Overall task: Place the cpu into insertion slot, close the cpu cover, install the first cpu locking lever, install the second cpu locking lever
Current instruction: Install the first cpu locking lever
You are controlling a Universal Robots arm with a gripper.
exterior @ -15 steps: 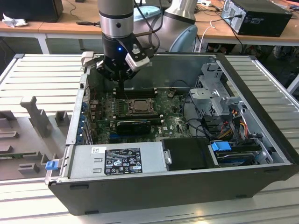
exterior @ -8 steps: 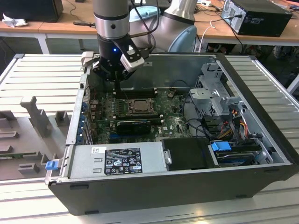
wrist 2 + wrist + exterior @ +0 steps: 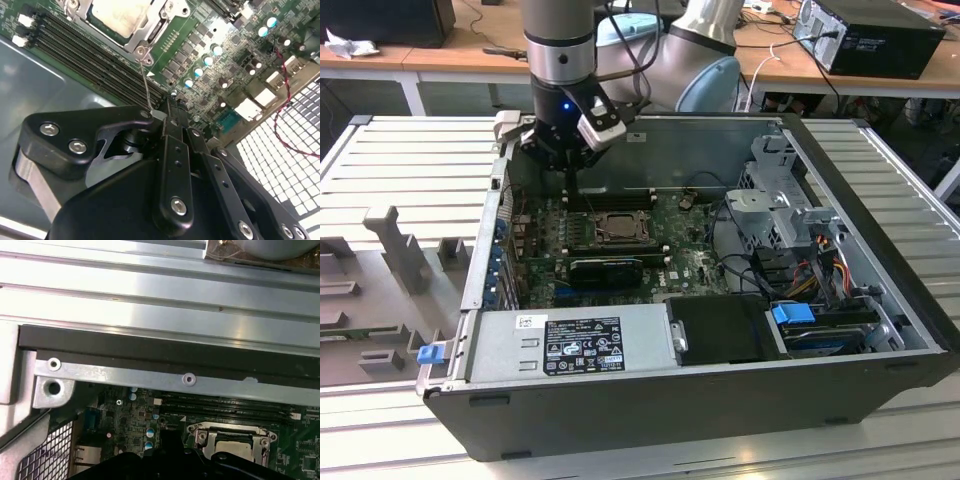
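Over the memory sticks (image 3: 85,52), closed jaws pinch the locking lever (image 3: 146,82), which runs to the cpu cover (image 3: 152,25).

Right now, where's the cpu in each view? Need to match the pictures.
Exterior view: cpu, pale square just in front of the memory slots.
Second wrist view: cpu, pale square alongside the slots.
First wrist view: cpu, alongside the slots.
Shared landmark: the memory slots, parallel to one cpu edge.

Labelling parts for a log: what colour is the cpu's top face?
Pale silver-beige; the cpu shows best in the second wrist view.
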